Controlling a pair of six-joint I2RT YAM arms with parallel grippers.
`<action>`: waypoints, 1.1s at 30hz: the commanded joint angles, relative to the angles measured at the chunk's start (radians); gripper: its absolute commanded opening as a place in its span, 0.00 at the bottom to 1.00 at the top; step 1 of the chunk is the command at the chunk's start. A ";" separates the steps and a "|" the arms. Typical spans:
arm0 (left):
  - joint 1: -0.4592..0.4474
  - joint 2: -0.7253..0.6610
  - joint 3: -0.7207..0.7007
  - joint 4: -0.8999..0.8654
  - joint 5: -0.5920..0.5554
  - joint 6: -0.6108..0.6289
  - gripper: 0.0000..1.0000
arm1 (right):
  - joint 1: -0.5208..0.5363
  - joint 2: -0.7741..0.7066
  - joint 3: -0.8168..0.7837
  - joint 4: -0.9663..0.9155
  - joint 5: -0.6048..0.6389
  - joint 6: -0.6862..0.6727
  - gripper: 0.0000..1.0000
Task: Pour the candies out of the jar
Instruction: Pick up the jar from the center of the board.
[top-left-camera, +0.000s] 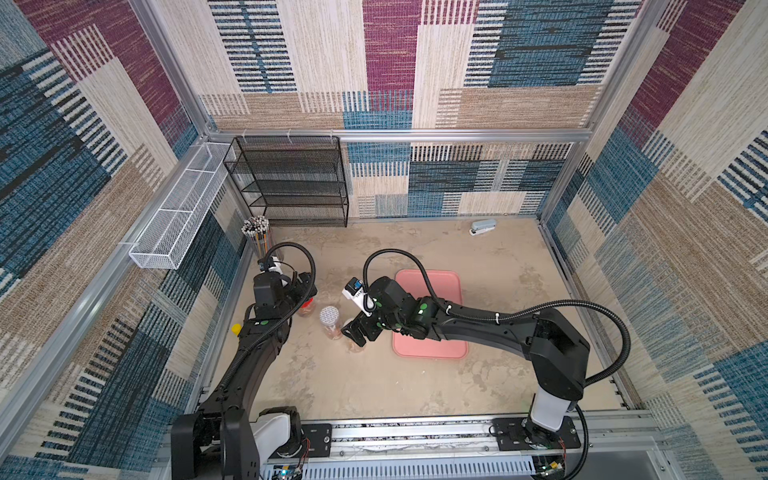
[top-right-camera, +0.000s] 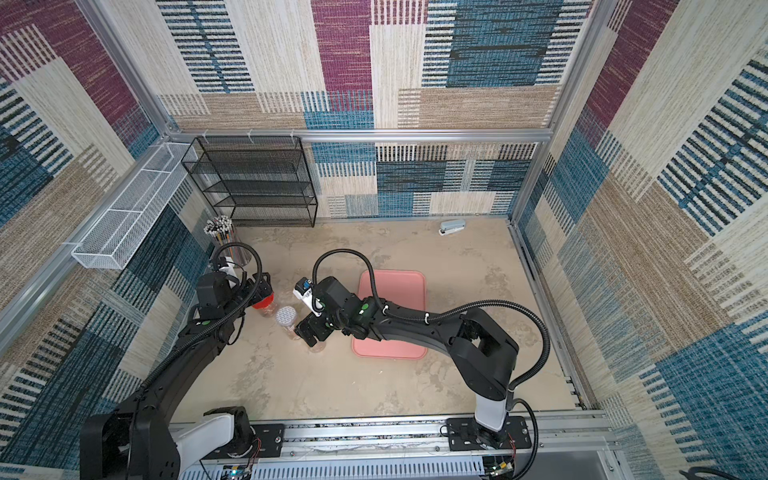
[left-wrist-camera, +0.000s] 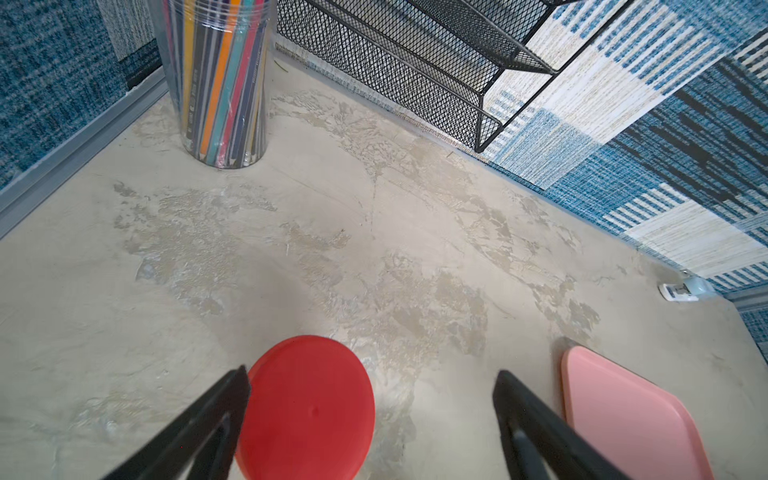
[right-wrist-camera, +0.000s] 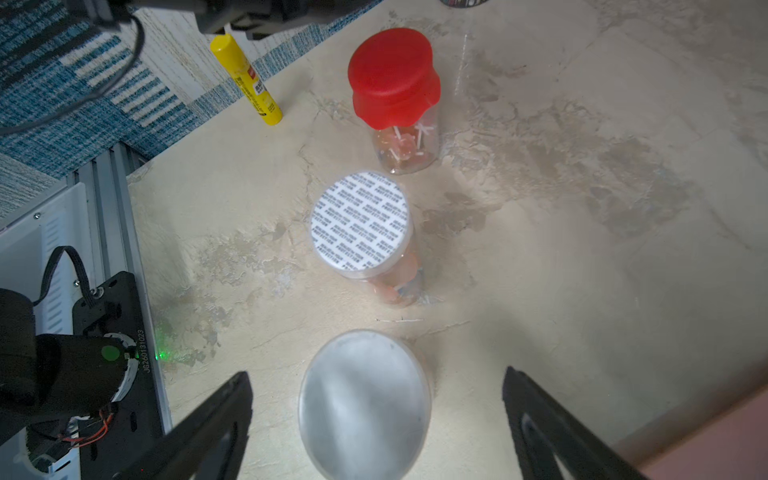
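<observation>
Three clear jars stand capped and upright in a row, left of the middle of the desk (top-left-camera: 415, 386). The red-lidded jar (right-wrist-camera: 395, 104) holds candies (right-wrist-camera: 405, 145), orange heads on white sticks heaped at its bottom. The sealed jar (right-wrist-camera: 361, 224) next to it, topped with printed white foil, shows orange ones too. I cannot see into the frosted-lidded jar (right-wrist-camera: 363, 403).

My left tool (left-wrist-camera: 374, 376) hangs spread above the red lid. My right tool (right-wrist-camera: 376, 376) is spread either side of the frosted lid, clear of it.

The desk is mottled beige, walled in patchwork carpet. A pink tray (top-left-camera: 436, 286) lies just right of the row, partly under my right arm. A pencil tube (left-wrist-camera: 220, 83) and a black mesh rack (top-left-camera: 291, 183) fill the far left corner. A stapler (top-left-camera: 483, 227) sits at the far edge and a yellow glue stick (right-wrist-camera: 249, 79) at the left edge.
</observation>
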 joint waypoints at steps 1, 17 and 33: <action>0.002 -0.002 -0.001 0.007 0.003 -0.006 0.95 | 0.012 0.018 0.013 -0.010 0.034 -0.014 0.93; 0.002 0.010 -0.004 0.031 0.038 -0.023 0.94 | 0.034 0.060 -0.005 0.022 0.075 0.009 0.59; -0.061 0.114 0.205 -0.016 0.304 0.008 0.91 | -0.278 -0.195 -0.126 0.041 -0.242 0.009 0.47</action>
